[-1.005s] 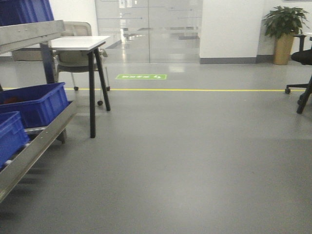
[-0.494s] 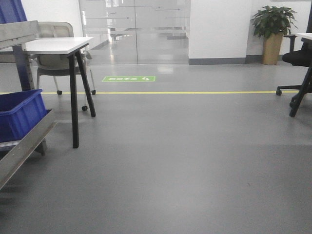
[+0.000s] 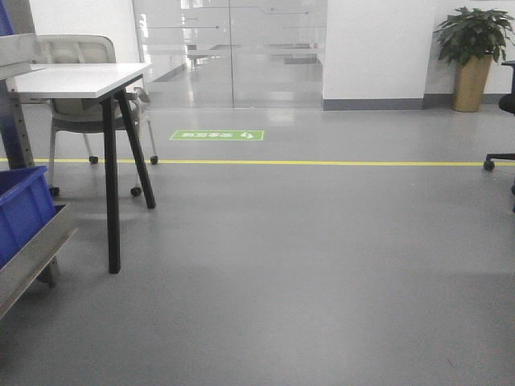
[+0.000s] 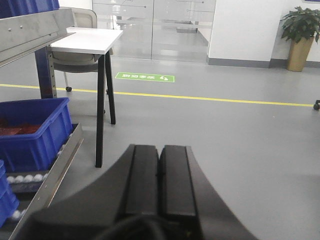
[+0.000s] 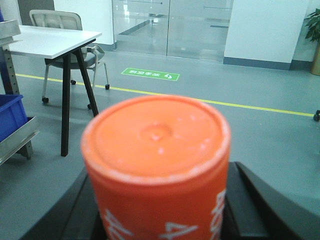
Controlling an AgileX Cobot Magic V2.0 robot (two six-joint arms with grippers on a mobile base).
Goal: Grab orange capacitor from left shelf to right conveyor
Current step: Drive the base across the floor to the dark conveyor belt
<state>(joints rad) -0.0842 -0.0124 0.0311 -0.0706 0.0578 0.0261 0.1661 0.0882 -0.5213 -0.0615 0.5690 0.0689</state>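
**Q:** Where is the orange capacitor [image 5: 157,150] shown?
**A:** It is held upright in the right gripper [image 5: 159,220]. It is clasped by the dark fingers [image 5: 252,200] at 3 and 9 o'clock, above the grey floor [image 5: 280,140].
**Q:** And the left gripper [image 4: 160,170]?
**A:** Its jaws are pressed together with nothing held. The shelf [image 4: 30,32] and a blue bin [image 4: 37,132] are seen at its 9 o'clock.

You'll see the orange capacitor [image 5: 156,165] upright at 6 o'clock in the right wrist view, flat top up, white print on its side; the steel shelf [image 4: 30,31] sits at 9 o'clock.
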